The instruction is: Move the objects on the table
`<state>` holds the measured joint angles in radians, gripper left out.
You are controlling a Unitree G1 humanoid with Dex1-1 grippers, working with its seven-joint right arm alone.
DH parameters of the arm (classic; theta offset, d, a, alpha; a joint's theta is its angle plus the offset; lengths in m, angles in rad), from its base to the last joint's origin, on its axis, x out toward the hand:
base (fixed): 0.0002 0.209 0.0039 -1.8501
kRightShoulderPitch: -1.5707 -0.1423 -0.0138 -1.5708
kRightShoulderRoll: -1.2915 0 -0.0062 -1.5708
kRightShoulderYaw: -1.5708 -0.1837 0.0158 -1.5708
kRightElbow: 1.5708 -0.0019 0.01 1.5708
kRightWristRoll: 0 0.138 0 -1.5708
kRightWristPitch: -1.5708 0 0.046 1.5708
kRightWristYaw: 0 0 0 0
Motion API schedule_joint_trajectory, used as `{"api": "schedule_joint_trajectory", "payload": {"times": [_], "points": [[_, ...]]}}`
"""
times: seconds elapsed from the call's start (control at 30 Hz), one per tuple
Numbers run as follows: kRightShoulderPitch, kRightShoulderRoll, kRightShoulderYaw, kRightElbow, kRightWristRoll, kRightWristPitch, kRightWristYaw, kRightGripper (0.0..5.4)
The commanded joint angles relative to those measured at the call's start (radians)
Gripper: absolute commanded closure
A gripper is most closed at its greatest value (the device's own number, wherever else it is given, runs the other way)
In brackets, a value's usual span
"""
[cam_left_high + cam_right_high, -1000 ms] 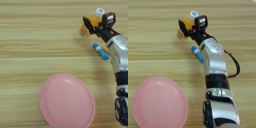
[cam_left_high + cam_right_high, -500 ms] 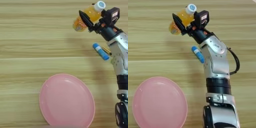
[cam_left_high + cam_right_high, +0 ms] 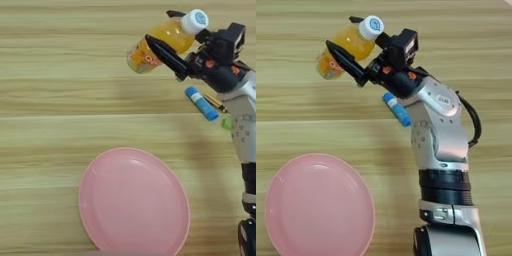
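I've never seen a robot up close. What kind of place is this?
Probably a lab test table, not a home: a bare wooden table with only a pink plate, a blue-tipped tool, a gold-and-black pen, a small green object, and an orange-drink bottle in the robot's gripper.

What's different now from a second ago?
The right gripper, shut on the orange-drink bottle throughout, has carried it toward the robot's left; it looks lifted off the table. The pink plate and the blue-tipped tool beside the arm stayed put.

No readable text anywhere. Orange-drink bottle (image 3: 161, 42) label shows print, too blurred to read; blue mark on its white cap (image 3: 371, 26), illegible.
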<state>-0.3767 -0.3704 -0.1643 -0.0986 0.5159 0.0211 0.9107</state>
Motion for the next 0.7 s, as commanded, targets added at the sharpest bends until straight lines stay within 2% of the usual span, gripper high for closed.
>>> {"api": "schedule_joint_trajectory", "payload": {"times": [0.03, 0.4, 0.7], "points": [[-0.039, -0.058, -0.013, -0.090, 0.055, 0.010, 0.042, 1.91], [0.075, -0.153, 0.009, -0.193, 0.140, 0.095, 0.250, 1.91], [0.184, -0.245, 0.047, -0.246, 0.154, 0.165, 0.411, 1.91]]}}
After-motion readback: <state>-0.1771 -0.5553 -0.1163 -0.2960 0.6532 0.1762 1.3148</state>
